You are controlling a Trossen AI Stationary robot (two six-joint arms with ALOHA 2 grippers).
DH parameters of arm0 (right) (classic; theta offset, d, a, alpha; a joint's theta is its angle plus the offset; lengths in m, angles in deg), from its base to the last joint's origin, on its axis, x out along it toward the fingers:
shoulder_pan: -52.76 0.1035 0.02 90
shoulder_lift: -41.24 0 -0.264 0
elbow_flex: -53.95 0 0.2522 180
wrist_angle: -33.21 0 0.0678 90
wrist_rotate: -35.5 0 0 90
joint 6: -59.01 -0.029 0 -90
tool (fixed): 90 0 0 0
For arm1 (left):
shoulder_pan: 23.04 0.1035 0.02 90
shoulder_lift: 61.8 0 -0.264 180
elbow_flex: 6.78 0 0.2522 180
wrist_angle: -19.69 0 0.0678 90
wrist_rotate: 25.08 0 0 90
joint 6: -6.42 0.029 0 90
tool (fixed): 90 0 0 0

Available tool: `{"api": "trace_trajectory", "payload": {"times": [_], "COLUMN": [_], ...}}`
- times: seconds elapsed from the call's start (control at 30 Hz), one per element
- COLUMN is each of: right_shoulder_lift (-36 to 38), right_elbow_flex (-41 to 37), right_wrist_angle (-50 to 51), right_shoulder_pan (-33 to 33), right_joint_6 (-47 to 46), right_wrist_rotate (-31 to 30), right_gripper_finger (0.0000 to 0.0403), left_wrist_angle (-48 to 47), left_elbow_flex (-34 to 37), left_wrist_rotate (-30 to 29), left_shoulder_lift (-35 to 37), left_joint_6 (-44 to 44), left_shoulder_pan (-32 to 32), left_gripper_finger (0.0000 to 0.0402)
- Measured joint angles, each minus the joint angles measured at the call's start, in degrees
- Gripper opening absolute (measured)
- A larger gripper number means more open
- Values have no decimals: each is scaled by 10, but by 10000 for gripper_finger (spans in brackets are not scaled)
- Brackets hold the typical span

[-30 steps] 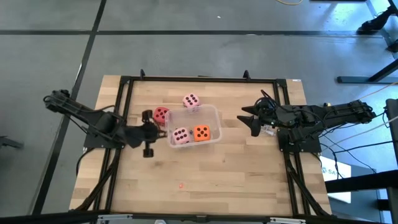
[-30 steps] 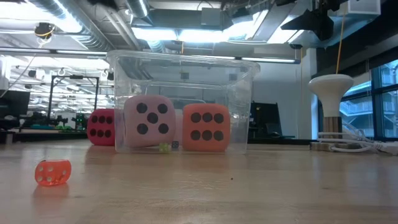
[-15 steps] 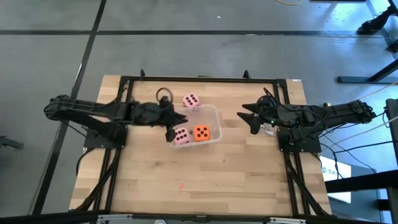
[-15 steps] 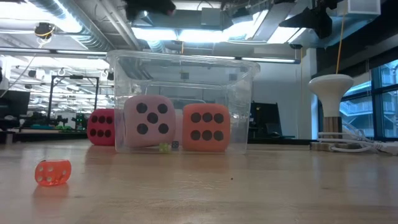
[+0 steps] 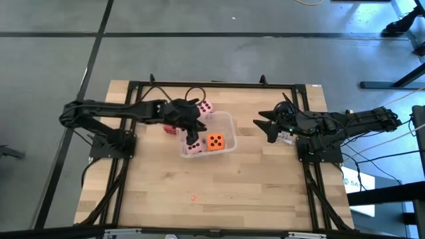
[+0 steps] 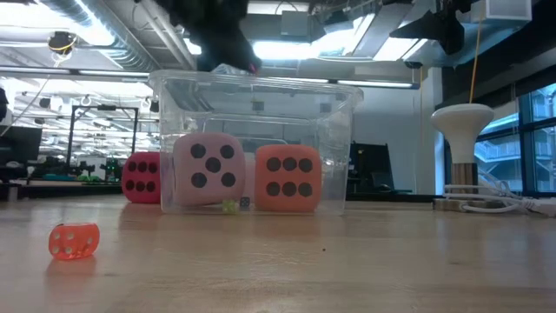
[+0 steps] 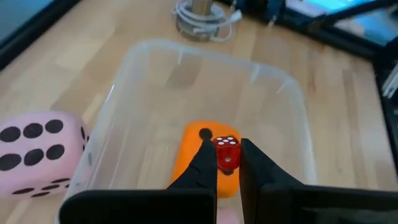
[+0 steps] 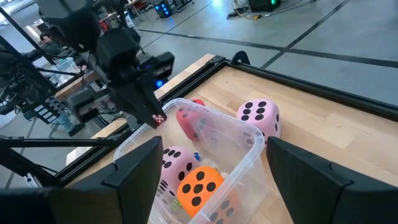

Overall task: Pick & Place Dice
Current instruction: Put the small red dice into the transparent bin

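Left wrist view is giving the best look right now: the left gripper [image 7: 226, 163] is pinching a tiny red die [image 7: 226, 152] between its fingertips, hanging right over the clear tub [image 7: 281, 93], with the orange die [image 7: 194, 144] sitting on the tub floor directly below. So it's not one of the big foam ones in the fingers, it's a little hard-looking cube with white pips.

From above, the left arm is reaching out over the tub's [image 5: 230, 119] far-left corner. Inside the tub I'm seeing the orange die [image 5: 214, 141] and a pale pink die [image 5: 193, 146]. The other pale pink die [image 5: 205, 107] is sitting on the table just outside the tub's far wall, and the big red die [image 6: 140, 177] is resting beside the tub's left side, mostly hidden under the arm in the top-down shot. Another small translucent orange-red die [image 6: 73, 241] is lying alone on the table, well apart from the tub.

The right gripper [image 5: 266, 125] is just waiting off to the tub's right, fingers spread apart, holding nothing.

My read: this is the drop step. The next move is probably just letting the fingers spread so the tiny die is falling inside the walls, staying clear of the rim.
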Motion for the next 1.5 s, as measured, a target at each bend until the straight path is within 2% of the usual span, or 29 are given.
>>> {"api": "trace_trajectory", "payload": {"times": [0.3, 0.63, 1.17, 1.5], "right_shoulder_lift": [0, 0, -43, -44], "right_elbow_flex": [0, 0, 0, 0], "right_wrist_angle": [0, 0, 0, -4], "right_shoulder_pan": [0, 0, 0, 0], "right_joint_6": [0, -1, -15, -10], "right_wrist_rotate": [0, 0, 1, 15], "right_gripper_finger": [285, 285, 285, 285], "left_wrist_angle": [-149, -158, -154, -154], "left_elbow_flex": [-67, -67, -67, -67], "left_wrist_rotate": [5, 6, 6, 6], "left_shoulder_lift": [-82, -145, -154, -154], "left_joint_6": [83, 100, 104, 95], "left_shoulder_pan": [1, 1, 0, 0], "left_gripper_finger": [8, 8, 9, 56]}}
